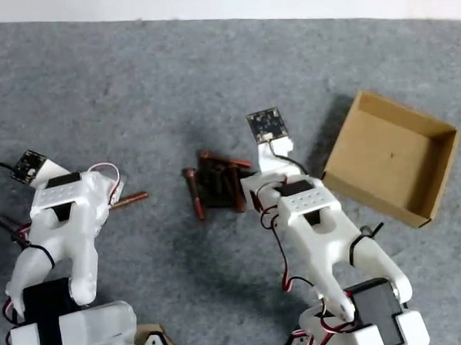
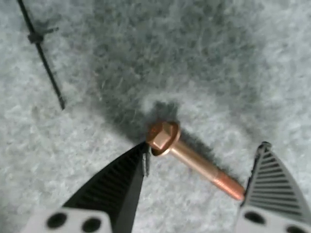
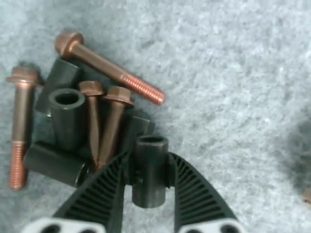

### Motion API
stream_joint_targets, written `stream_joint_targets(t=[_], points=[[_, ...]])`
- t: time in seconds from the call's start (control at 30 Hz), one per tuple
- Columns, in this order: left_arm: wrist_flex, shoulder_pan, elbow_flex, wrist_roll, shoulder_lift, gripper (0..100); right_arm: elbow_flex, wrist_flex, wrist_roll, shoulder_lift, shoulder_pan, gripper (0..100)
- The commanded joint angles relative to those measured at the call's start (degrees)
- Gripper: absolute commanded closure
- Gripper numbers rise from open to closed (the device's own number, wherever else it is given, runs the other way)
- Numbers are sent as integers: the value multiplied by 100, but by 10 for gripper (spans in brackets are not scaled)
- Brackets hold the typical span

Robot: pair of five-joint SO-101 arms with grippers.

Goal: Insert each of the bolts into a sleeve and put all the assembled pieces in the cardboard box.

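Jaws wide on my left gripper [image 2: 205, 145], straddling a lone copper-coloured hex-head bolt [image 2: 189, 158] lying flat on the grey carpeted table [image 2: 218, 58]. One tip sits just beside its head, the other near its threaded end. My right gripper [image 3: 148, 159] is clamped on a short black cylindrical sleeve [image 3: 148, 187]; I can't tell whether it's off the carpet. It's at the edge of the pile of copper bolts [image 3: 107, 68] and black sleeves [image 3: 65, 116], some half buried under bolts. From above, my left arm [image 1: 67, 220] covers part of the lone bolt, and my right arm [image 1: 318, 222] covers part of the pile. The open brown cardboard box [image 1: 387, 203] sits just beside my right arm.
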State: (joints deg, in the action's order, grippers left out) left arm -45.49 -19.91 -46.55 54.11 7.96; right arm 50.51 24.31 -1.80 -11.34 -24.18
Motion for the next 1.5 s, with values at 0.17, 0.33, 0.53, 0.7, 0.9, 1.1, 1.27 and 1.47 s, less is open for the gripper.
stream_joint_targets(t=[0.17, 0.33, 0.53, 0.7, 0.9, 1.1, 1.27, 1.47], points=[[-246, 31, 629, 79, -541, 692, -57, -119, -79, -259, -66, 994], [-396, 22, 804, 79, -690, 799, -57, -119, -79, -259, -66, 994], [-396, -92, 804, 70, -708, 986, -57, -119, -79, -259, -66, 994], [-422, -66, 760, 26, -690, 996, -57, -119, -79, -259, -66, 994], [-422, -66, 769, 18, -611, 997, -40, -119, -70, -338, -92, 994], [-396, 57, 127, -378, 602, 997, 207, -154, -70, -673, -277, 994], [158, 92, -910, -378, 2202, 997, 1174, -831, -70, -1798, -268, 994], [985, 92, -2229, -378, 4084, 997, 2202, -1490, -70, -3055, -637, 994]])
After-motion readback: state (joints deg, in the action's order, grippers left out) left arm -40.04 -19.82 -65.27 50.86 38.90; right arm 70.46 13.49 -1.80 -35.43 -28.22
